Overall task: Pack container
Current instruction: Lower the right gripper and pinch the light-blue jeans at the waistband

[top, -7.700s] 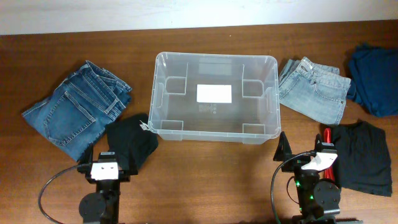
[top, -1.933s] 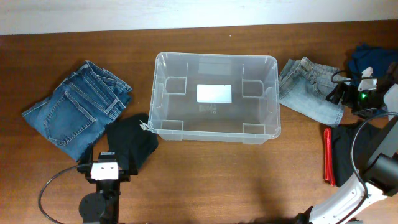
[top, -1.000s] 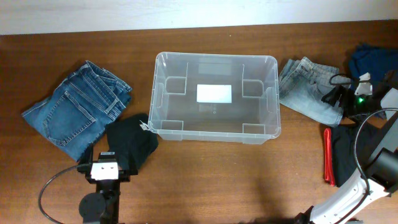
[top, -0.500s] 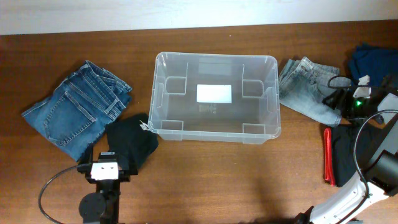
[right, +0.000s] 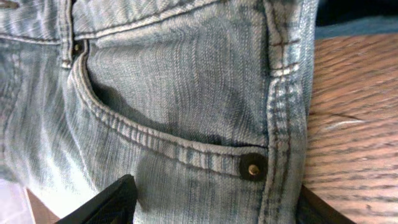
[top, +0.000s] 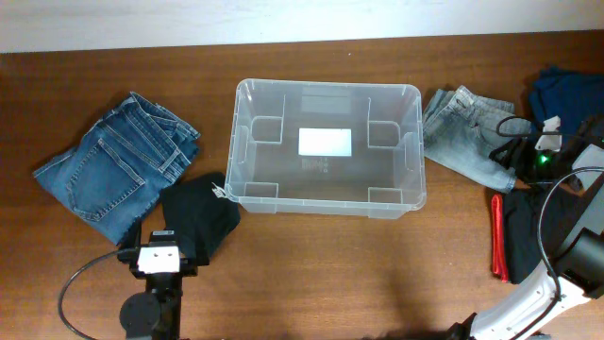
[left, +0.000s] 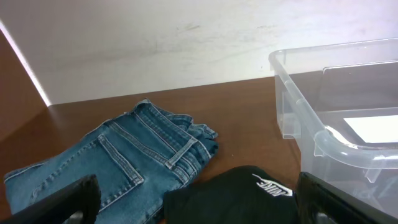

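Observation:
The clear container (top: 326,90) sits at the table's middle with nothing inside but a white label on its base; its corner (left: 298,87) shows in the left wrist view. Folded light blue jeans (top: 467,132) lie just right of it. My right gripper (top: 514,151) is down on their right edge. In the right wrist view its jaws (right: 214,202) straddle the flat pocket denim (right: 186,93), partly narrowed, the cloth not bunched. My left gripper (top: 160,236) rests open at the front left, over a black garment (left: 242,193).
Folded dark blue jeans (top: 118,165) lie at the left, the black garment (top: 198,212) beside them near the container's front left corner. A navy garment (top: 571,99) lies at the far right, with another black garment (top: 524,241) and a red tool (top: 497,236) below.
My right gripper has settled lower onto the light jeans' right edge and its jaws have narrowed around the denim. The left arm has not moved.

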Controlling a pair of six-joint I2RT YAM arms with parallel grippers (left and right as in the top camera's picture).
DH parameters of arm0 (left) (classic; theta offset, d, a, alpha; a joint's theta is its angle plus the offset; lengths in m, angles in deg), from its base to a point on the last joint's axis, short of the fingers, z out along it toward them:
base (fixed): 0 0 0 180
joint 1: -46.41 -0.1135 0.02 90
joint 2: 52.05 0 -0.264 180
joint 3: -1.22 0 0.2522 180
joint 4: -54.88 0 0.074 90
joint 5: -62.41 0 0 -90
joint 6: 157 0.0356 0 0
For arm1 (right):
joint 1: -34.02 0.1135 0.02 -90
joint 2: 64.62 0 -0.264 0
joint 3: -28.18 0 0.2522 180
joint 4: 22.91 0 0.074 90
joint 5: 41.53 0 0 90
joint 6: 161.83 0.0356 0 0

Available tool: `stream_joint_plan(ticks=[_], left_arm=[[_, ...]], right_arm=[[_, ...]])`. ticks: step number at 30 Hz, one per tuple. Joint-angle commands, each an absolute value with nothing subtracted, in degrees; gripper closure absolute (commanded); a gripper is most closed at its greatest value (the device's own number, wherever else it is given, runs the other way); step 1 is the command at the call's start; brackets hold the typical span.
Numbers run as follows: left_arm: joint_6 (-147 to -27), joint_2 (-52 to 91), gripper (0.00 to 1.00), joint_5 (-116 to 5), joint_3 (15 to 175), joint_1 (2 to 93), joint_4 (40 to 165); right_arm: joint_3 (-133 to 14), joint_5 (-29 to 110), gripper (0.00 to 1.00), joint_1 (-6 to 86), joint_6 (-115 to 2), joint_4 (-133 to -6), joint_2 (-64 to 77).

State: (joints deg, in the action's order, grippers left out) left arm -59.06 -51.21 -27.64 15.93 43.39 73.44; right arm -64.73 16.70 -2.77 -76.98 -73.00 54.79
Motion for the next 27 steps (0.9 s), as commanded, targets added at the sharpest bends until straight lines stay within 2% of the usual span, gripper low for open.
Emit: stream_joint_plan(ticks=[1,9,16,21,27], left_arm=[[-58.14,-51.67,0.0,-28.27,15.54,43.15,73.4],[-58.14,-51.67,0.0,-28.27,15.54,43.15,73.4],[-58.14,-51.65,0.0,-28.27,15.54,43.15,73.4],[-58.14,-51.67,0.0,-28.27,15.54,43.15,73.4],[-58.14,-51.65,0.0,-28.27,15.54,43.15,73.4]], right_arm=[[-61.69,11.28,0.36,-2.03,-79.17,-73.64,58.55],[-61.69,10.16,0.36,-2.05,-79.51,-73.66,58.55],[-61.59,21.59,0.38,-1.99,-75.62,-73.88,58.55],[-61.52,22.18,0.39,-1.86,-75.38,-73.38,58.55],[-61.28,22.23,0.47,0.42,-75.43,-72.17,58.55]])
